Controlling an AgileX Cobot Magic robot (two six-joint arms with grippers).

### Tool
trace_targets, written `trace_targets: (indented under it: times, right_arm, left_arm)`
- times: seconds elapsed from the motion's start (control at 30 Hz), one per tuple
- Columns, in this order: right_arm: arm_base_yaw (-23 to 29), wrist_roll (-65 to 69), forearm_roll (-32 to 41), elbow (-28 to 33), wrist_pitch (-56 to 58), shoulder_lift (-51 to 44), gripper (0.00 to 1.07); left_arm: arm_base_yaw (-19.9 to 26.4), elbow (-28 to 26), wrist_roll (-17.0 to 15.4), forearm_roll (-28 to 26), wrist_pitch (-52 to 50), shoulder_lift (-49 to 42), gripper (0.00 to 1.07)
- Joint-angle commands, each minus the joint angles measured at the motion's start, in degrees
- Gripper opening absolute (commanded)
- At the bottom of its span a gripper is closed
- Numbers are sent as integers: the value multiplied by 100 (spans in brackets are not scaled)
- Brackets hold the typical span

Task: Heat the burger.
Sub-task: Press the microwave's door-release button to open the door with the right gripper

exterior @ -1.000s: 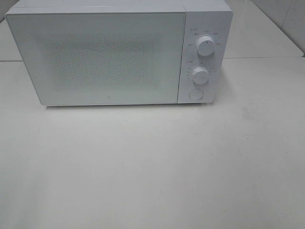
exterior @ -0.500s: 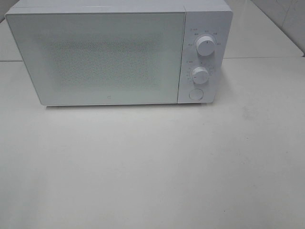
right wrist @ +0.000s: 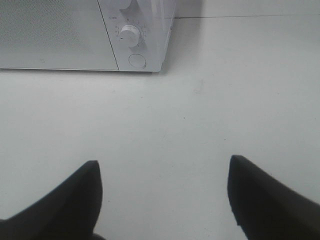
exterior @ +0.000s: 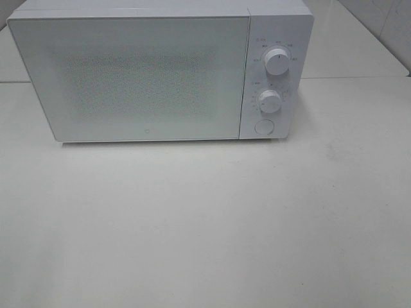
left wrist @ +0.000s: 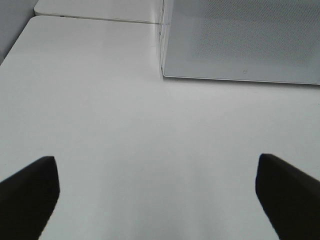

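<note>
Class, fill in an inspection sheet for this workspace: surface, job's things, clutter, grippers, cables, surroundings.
Surface: white table, plain.
Job's things: burger not seen in any view; white microwave, door shut, two knobs and a round button on its right panel.
Clutter: nothing seen.
Grippers: left gripper and right gripper, jaws open, holding nothing.
Cables: nothing seen.
Surroundings: another white tabletop adjoins behind.

The high camera looks down from the front at the microwave (exterior: 148, 70) and tabletop (exterior: 205, 224). The left wrist camera, low behind the left end effector (left wrist: 155, 160), faces the microwave's door (left wrist: 240, 40) corner; the right, behind the right end effector (right wrist: 163, 162), faces its knobs (right wrist: 131, 35).
</note>
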Motion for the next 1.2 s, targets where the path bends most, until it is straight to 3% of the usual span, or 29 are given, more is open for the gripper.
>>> trace_targets:
  times: [0.03, 0.53, 0.97, 1.2]
  right_arm:
    - [-17, 0, -17, -74, -338, 321, 71]
    - [-17, -201, -17, 332, -2699, 1891, 71]
    - [-17, -183, 138, 332, -4635, 3942, 71]
    - [-17, -172, 86, 332, -6394, 5180, 71]
  left_arm:
    - [17, 11, 0, -52, -52, -86, 100]
    - [17, 11, 0, -52, -52, -86, 100]
    - [17, 11, 0, -52, -52, -86, 100]
    - [17, 11, 0, -52, -52, -86, 100]
